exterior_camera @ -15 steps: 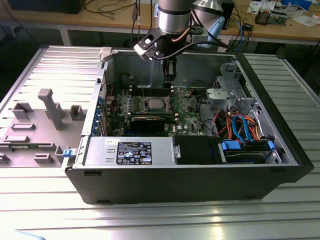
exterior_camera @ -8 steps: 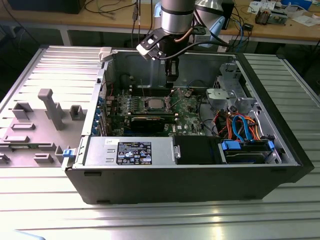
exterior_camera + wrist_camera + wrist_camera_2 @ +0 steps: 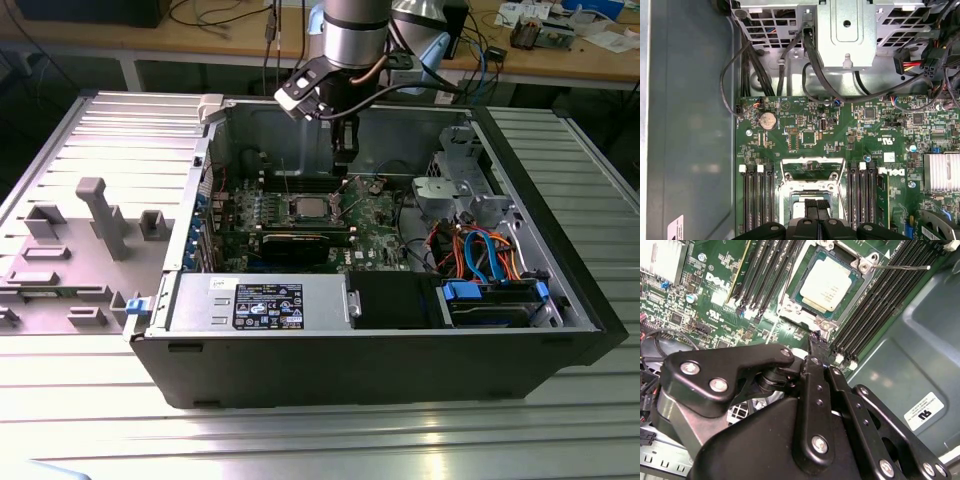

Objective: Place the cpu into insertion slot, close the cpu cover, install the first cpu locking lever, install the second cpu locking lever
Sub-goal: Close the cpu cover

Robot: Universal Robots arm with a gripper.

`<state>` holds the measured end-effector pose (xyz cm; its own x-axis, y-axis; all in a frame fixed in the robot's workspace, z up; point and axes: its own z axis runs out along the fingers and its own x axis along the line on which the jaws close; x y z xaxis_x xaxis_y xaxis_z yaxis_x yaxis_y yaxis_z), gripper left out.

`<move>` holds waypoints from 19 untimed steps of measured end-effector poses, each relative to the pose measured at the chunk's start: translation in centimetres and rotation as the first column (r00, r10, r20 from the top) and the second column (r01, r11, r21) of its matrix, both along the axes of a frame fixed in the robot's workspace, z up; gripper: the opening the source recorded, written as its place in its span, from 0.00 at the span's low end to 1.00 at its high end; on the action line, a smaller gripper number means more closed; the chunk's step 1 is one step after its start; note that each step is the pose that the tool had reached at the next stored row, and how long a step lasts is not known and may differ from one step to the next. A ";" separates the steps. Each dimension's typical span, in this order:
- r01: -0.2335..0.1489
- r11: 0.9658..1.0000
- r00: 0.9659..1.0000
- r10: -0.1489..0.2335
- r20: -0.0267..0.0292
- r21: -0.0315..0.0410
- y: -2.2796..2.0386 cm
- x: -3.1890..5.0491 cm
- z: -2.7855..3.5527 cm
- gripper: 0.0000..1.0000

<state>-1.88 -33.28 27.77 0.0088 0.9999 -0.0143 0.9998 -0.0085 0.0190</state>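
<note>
Gripper just beside seated cpu

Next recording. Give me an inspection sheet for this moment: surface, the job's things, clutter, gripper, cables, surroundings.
Surface: ribbed metal table carrying an open computer case.
Job's things: cpu sits in the insertion slot; cpu cover looks raised, with the board showing through its cut-out; one thin lever sticks out unlatched.
Clutter: grey side panel beside the case, at the exterior view's left.
Gripper: gripper hangs over the slot's edge, fingers shut, holding nothing.
Cables: orange and blue cables inside the case; black cables near the drive cage.
Surroundings: workbench behind.
</note>
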 end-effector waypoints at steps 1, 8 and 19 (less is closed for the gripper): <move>0.000 1.000 1.000 0.000 0.000 0.000 0.00 0.03 0.00 0.11; 0.000 1.000 1.000 0.000 0.000 0.000 0.00 0.16 0.00 0.11; 0.000 1.000 1.000 0.000 0.000 0.000 0.00 0.48 0.00 0.11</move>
